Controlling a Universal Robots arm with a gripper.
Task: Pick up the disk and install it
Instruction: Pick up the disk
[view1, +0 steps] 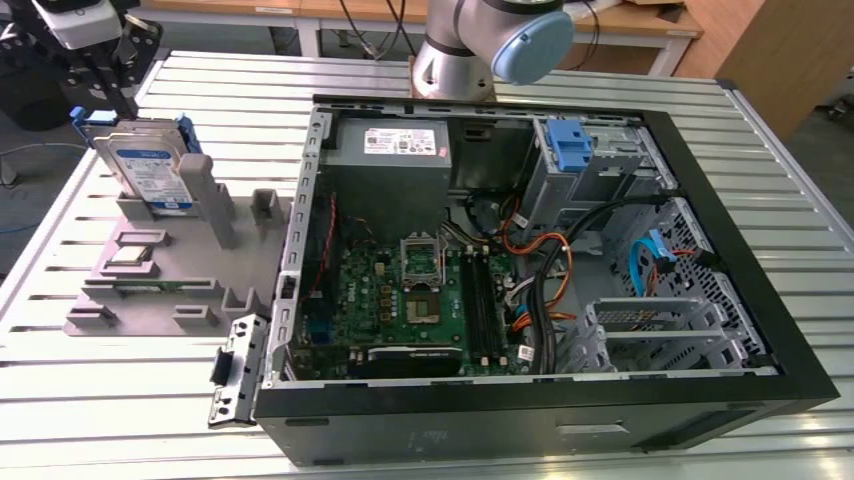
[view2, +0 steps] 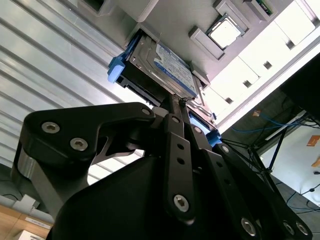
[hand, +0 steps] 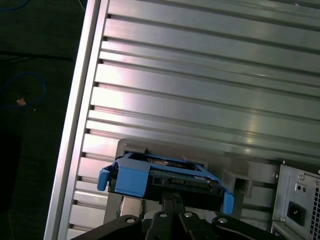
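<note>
**Gripper over the disk, which stands in its holder**

The disk (view1: 150, 172) stands on edge in a slot of the grey fixture (view1: 187, 262). The fixture lies near the far corner of the table (view1: 134, 400) on the exterior view's left, right beside the open computer case (view1: 534, 430). The gripper (view1: 110, 108) hangs directly over the disk's upper edge. In both wrist views it reaches down to that edge, between the blue side rails. The gripper (view2: 176, 102) is closed, but not on the disk; whether it is touching it, I cannot tell.

The disk (view2: 165, 67) looks like a stiff metal slab, probably fairly heavy for its size. Its flat silver faces are likely slippery, and it is sensitive to knocks. A firm pinch across its thickness near the middle of the exposed edge seems the safest hold. The plastic rails (hand: 131, 181) at the ends would give less purchase.

The fixture also holds a small square processor chip (view1: 130, 256) in a recess nearer the table's front edge. Beside the chip lies a thin green strip, possibly a memory module.

The case lies on its side with the panel off. Inside are a grey power-supply box (view1: 400, 145), a green motherboard (view1: 387, 300), loose orange and black cables (view1: 550, 250) and a blue carrier (view1: 570, 148) in a bay at the far side.
</note>
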